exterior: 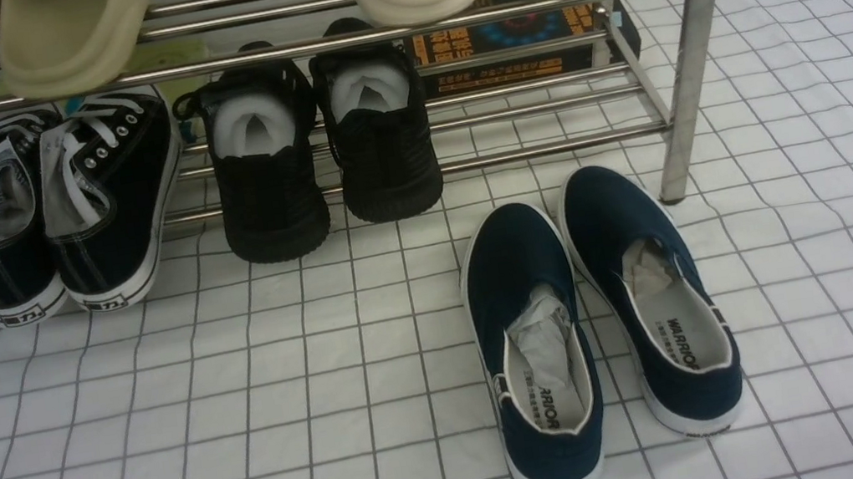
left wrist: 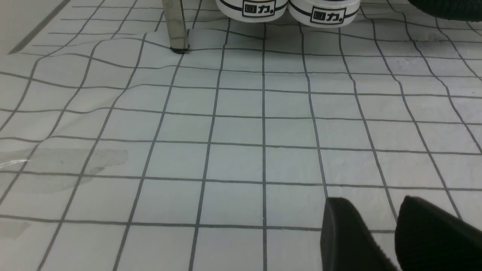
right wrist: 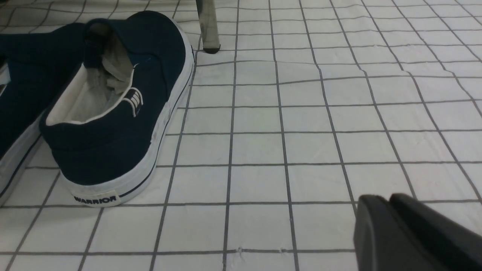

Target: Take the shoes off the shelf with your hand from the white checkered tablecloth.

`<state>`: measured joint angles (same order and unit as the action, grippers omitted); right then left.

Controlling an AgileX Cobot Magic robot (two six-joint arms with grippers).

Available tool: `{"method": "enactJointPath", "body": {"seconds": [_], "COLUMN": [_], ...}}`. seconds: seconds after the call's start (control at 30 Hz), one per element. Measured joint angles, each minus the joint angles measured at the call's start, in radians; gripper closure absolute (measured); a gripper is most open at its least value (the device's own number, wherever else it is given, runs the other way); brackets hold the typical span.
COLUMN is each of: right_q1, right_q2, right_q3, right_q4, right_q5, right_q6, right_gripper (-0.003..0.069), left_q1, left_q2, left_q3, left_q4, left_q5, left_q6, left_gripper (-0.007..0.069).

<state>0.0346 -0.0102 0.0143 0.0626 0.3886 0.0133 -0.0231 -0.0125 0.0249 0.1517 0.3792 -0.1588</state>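
Navy canvas marked the shoes (exterior: 603,314) you were after: two slip-ons lay side by side on the white checkered tablecloth (exterior: 253,434), toes pointing at the shelf (exterior: 688,40), just in front of its right leg and clear of its bars. By that evidence the pair appeared already off the rack. The right hand (right wrist: 391,222) sat low beside the outer shoe's heel, apart from it, fingers nearly together and carrying nothing. The left hand (left wrist: 395,229) showed a clear gap between its fingers and held nothing either. If you judged the pair wanted further clearance, you were advised to spread the fingers first, then pinch one heel collar over the white trim and draw it straight back, away from the leg.

Count taken: two navy shoes; two black lace-up sneakers (exterior: 63,213); two black knit shoes (exterior: 324,149); four pale slippers (exterior: 79,34) on the upper tier.
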Motion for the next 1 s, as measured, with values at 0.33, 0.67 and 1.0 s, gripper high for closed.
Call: {"method": "enactJointPath", "body": {"seconds": [0.33,0.67,1.0], "right_q1": [0.0,0.0,0.0], "right_q2": [0.0,0.0,0.0], "right_q3": [0.0,0.0,0.0], "right_q4": [0.0,0.0,0.0], "right_q5": [0.0,0.0,0.0], "right_q6": [0.0,0.001,0.001], "right_gripper": [0.0578,0.0565,0.056], "left_q1": [0.0,0.0,0.0], "left_q2": [0.0,0.0,0.0], "left_q3": [0.0,0.0,0.0], "left_q4": [0.0,0.0,0.0], "left_q5": [0.0,0.0,0.0], "left_q6": [0.0,0.0,0.0], "left_gripper": [0.0385,0.0385,0.0385]}}
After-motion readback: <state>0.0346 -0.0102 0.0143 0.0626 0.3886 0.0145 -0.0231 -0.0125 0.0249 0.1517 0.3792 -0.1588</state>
